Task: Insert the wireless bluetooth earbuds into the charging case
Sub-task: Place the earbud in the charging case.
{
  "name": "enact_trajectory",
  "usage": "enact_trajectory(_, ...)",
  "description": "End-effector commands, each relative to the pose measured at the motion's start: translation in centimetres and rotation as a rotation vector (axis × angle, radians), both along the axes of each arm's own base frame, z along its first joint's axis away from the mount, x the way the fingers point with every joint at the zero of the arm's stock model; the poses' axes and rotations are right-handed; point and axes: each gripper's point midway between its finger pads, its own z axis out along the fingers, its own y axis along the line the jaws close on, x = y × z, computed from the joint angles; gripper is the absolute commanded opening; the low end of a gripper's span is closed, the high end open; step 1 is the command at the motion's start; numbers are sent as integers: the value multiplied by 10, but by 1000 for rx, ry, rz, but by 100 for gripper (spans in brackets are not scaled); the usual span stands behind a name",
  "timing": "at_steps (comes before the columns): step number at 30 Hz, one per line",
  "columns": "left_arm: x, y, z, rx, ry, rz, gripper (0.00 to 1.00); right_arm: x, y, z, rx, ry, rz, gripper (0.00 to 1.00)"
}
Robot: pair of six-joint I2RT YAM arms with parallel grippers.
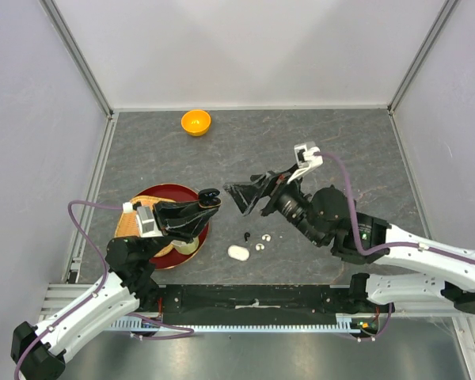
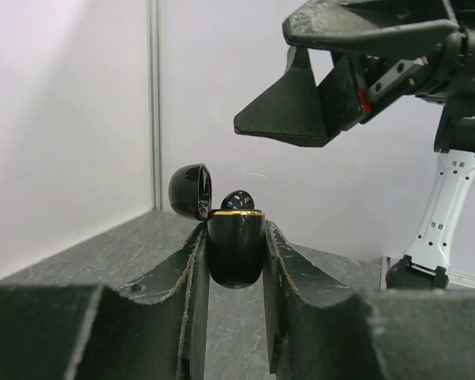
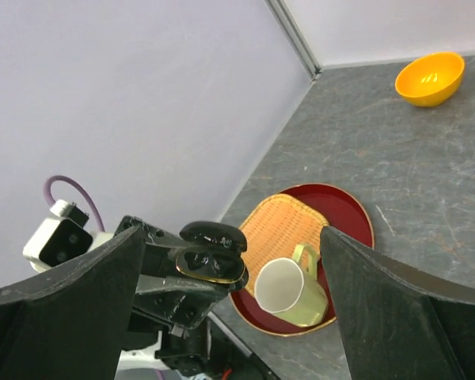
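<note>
My left gripper (image 1: 204, 204) is shut on a black charging case (image 2: 236, 249) with a gold rim, held up above the red tray. Its lid (image 2: 190, 190) stands open, and one black earbud (image 2: 239, 199) sits in the top. My right gripper (image 1: 236, 199) hangs open just right of the case, nothing between its fingers (image 3: 79, 301). In the right wrist view the open case (image 3: 214, 267) lies straight ahead. On the table lie a black earbud (image 1: 246, 235) and two white earbuds (image 1: 265, 237) beside a white case (image 1: 237, 252).
A red tray (image 1: 191, 192) under my left gripper carries a woven mat (image 3: 281, 226) and a pale green mug (image 3: 289, 291). An orange bowl (image 1: 195, 122) stands at the back. White walls enclose the table on three sides.
</note>
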Motion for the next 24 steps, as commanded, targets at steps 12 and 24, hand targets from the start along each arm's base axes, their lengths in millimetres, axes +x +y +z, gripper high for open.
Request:
enact_trajectory(12,-6,-2,37,-39,-138,-9,2,-14,43,-40,179,441,386,97)
enact_trajectory(24,-8,-6,36,-25,-143,-31,2,-20,62,-48,233,485,480,78)
